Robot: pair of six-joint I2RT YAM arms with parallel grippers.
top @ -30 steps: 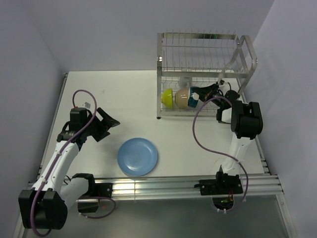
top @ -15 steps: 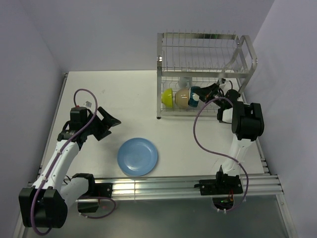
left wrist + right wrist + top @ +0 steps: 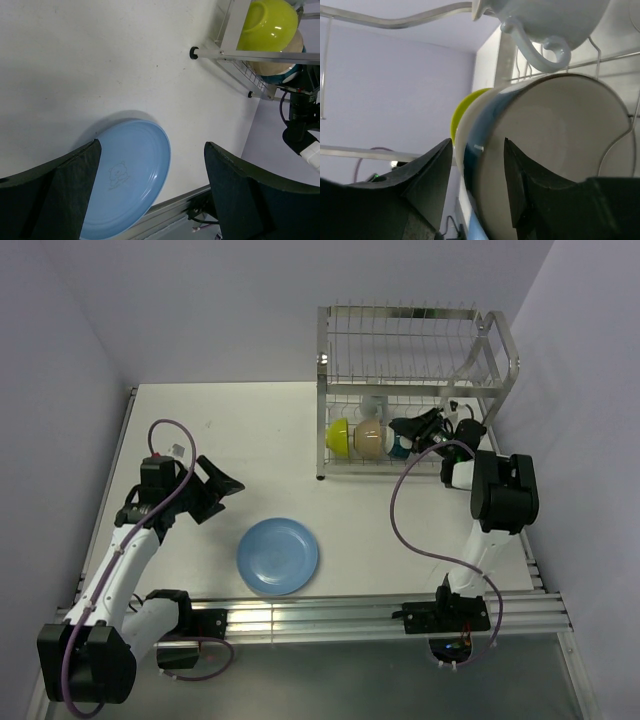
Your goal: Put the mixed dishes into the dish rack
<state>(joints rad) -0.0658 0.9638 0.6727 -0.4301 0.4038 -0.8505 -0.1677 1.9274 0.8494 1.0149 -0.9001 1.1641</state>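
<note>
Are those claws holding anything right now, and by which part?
Nothing looks held. The left gripper is open and empty. The right gripper straddles the rim of the dark bowl in the rack, jaws parted, apparently not pinching.

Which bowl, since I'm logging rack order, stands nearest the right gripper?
The dark bowl with white inside, last in the row; the cream bowl and lime-green bowl stand beyond it.

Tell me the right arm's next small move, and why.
Probably draw the right claw straight back off the dark bowl. Its jaws stand apart on either side of the rim, and the bowl already stands on edge in the dish rack, beside the cream bowl. The blue plate lies on the table, not yet loaded.
</note>
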